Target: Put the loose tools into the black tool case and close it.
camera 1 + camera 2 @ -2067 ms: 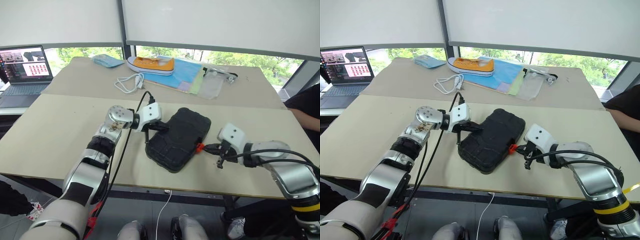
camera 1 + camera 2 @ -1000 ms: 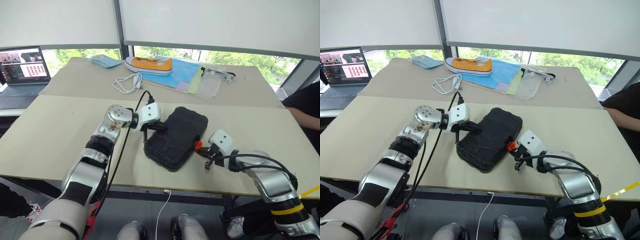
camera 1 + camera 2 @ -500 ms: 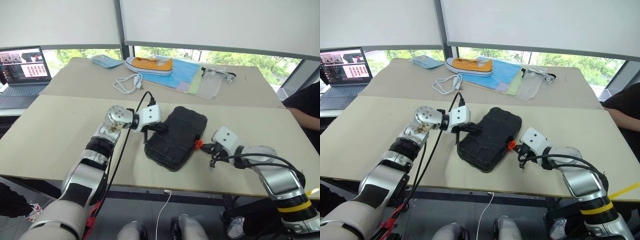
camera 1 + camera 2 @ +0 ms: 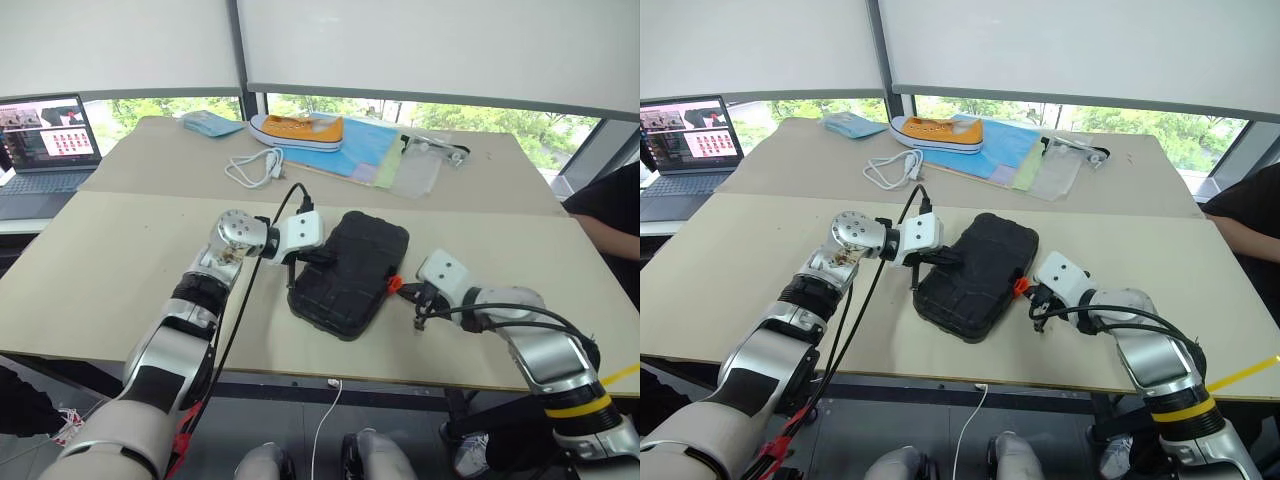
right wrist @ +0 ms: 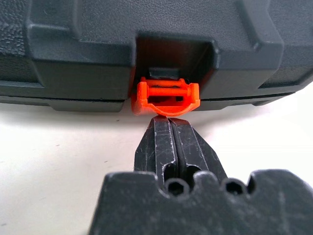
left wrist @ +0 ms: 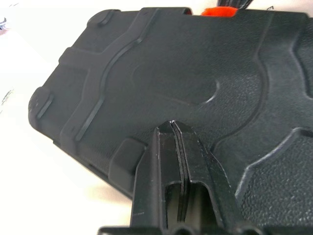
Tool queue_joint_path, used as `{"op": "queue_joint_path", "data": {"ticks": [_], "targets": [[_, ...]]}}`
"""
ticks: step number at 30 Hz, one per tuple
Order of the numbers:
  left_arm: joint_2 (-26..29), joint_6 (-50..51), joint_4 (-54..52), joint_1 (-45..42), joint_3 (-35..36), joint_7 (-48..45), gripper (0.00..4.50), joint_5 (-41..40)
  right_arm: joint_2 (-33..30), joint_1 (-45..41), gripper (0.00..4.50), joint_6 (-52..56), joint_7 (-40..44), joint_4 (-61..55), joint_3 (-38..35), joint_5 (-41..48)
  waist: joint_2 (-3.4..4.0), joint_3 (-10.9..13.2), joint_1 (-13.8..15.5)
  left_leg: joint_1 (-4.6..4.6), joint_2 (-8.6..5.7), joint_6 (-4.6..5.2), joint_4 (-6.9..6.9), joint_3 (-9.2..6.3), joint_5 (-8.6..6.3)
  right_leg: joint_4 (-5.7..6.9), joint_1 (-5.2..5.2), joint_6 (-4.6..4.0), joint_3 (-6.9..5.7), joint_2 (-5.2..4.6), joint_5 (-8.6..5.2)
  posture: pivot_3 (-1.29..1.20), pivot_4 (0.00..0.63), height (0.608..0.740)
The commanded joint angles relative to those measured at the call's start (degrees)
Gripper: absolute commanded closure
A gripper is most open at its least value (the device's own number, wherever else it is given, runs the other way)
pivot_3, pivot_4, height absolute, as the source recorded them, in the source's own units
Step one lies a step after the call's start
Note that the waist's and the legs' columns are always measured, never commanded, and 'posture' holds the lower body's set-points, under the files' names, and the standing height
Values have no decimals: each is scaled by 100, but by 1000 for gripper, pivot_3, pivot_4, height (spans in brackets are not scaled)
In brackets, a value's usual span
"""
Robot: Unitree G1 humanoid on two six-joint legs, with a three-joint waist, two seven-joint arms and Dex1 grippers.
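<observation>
Pale, matte tabletop (image 4: 120,260) carries the work. Nearest, the right gripper (image 5: 170,120), fingers pressed together and empty, noses its tips against the small orange latch (image 5: 168,97) on the black tool case (image 4: 345,275) — glossy plastic, hanging unlatched below its notch. To seat it well, I'd push the latch up and inward squarely. Lid down, the case lies mid-table: pebbled black plastic, rounded corners, raised ribs. Its far side takes the left gripper (image 6: 172,128), likewise closed on nothing, tips bearing on the lid as a brace. Beyond lie a white cable (image 4: 256,166) and an orange shoe (image 4: 297,129).
</observation>
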Motion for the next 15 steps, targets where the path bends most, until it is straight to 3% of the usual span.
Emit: {"op": "queue_joint_path", "data": {"ticks": [1,15], "targets": [[-254,85,224,320,-456,-151,4493,270,116,-371,4500,-427,100,-414,-48,100,0,0,0,0,0,0,0,0,0,0,0,0,0,0,0,0,150,718],[-223,82,191,366,-449,-174,4493,280,257,-598,4500,-972,155,-344,249,-436,2,-1,-7,0,0,0,0,1,0,-1,0,0,1,1,0,0,150,718]]}}
